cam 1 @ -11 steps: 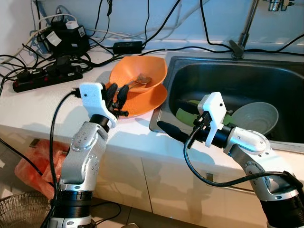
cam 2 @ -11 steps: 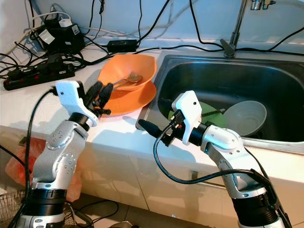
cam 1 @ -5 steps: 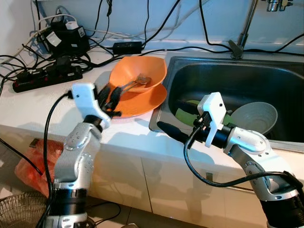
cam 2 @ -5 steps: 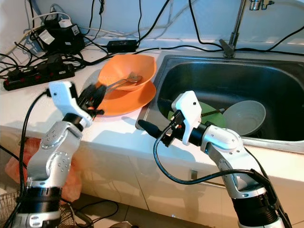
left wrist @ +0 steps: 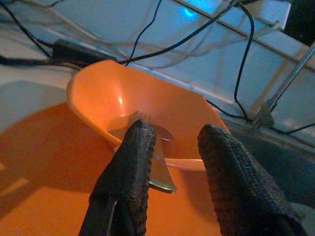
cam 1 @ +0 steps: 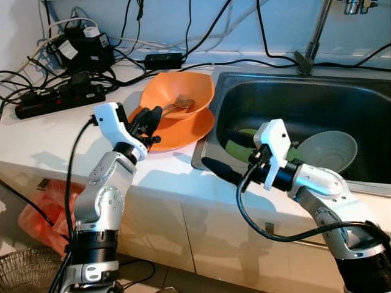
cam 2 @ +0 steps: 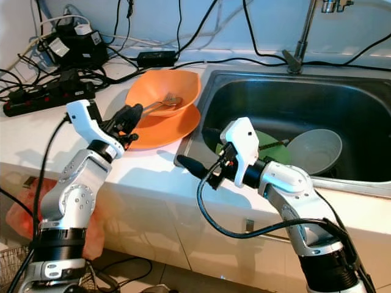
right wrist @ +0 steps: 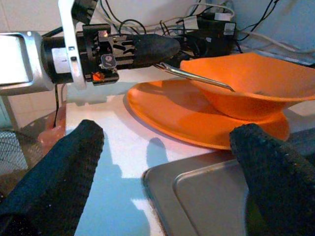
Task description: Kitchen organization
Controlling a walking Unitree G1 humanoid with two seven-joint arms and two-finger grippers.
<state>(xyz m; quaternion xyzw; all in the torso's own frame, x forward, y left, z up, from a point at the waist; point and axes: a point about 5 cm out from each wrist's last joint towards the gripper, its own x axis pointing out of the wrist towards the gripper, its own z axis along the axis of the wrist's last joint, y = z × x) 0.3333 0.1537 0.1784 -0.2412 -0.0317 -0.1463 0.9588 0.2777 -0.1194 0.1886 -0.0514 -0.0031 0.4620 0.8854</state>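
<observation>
The left gripper (cam 1: 148, 119) reaches over the near rim of the orange plate (cam 1: 183, 129), its two black fingers parted on either side of a fork's (left wrist: 156, 162) handle, not yet closed on it; the fork rests tines-down in the orange bowl (cam 1: 183, 91) stacked on that plate. A clean lift probably means closing squarely on the handle, then drawing up without tipping the bowl. The right gripper (right wrist: 167, 162) hangs wide open, empty, at the plate's sink (cam 1: 293, 97) side; white counter (cam 1: 55, 137), cables and a power strip (cam 1: 58, 97) beyond.

The left end effector (cam 1: 148, 120) has moved up to the fork's (cam 1: 173, 105) handle.
</observation>
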